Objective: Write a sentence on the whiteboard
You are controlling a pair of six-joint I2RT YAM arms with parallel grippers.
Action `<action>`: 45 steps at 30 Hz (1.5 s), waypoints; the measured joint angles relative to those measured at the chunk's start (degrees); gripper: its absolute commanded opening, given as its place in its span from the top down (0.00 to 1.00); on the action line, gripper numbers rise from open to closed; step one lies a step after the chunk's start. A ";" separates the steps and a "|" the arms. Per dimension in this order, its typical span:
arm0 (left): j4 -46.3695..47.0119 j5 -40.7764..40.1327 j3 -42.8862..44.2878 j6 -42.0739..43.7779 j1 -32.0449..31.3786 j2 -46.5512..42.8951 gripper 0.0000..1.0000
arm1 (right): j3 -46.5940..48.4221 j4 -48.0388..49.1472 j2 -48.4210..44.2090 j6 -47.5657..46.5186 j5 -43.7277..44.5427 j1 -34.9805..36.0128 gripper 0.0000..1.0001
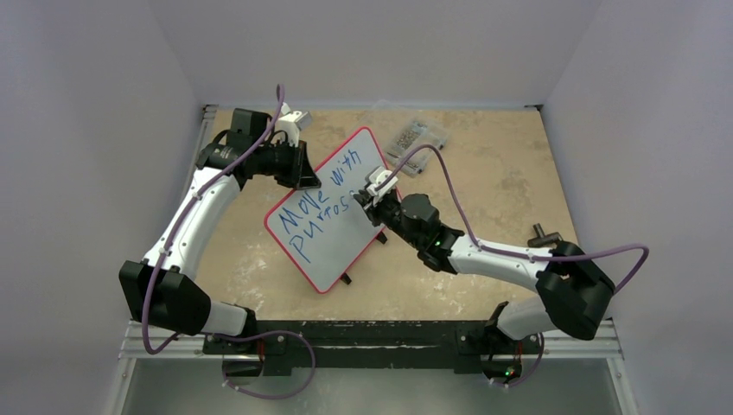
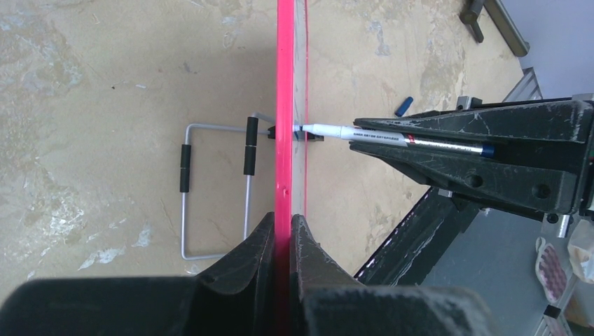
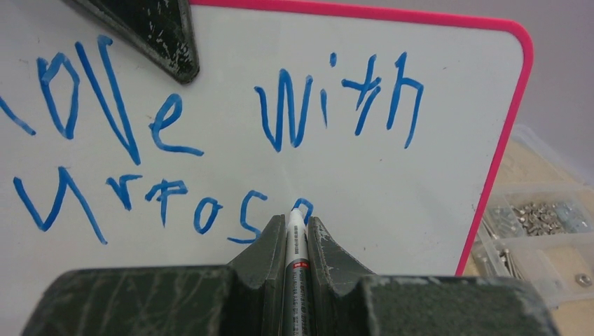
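Right fingers [image 3: 260, 246] fill the near view, pinched tight on the marker [image 3: 297, 241], its tip touching the whiteboard [image 3: 399, 182] right at the last blue letter [image 3: 302, 204] in the second line of the sentence [image 3: 284, 115]. Left fingers [image 2: 260, 241] are shut on the red rim [image 2: 284, 105], bracing the board where it stands on the counter [image 1: 484, 190] between the two arms. Good form now, I'd say: light, even tip pressure, short strokes carried rightward, and a firm clamp so the board doesn't rock.
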 measured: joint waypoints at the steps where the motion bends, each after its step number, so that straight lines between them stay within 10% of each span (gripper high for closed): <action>1: 0.00 0.00 0.00 0.00 0.00 0.00 1.00 | -0.37 0.02 -0.13 0.17 -0.20 0.00 1.00; 45: 0.52 -0.35 -0.09 -0.24 0.22 -0.02 1.00 | 1.73 -7.67 -3.54 -0.85 3.63 -1.25 1.00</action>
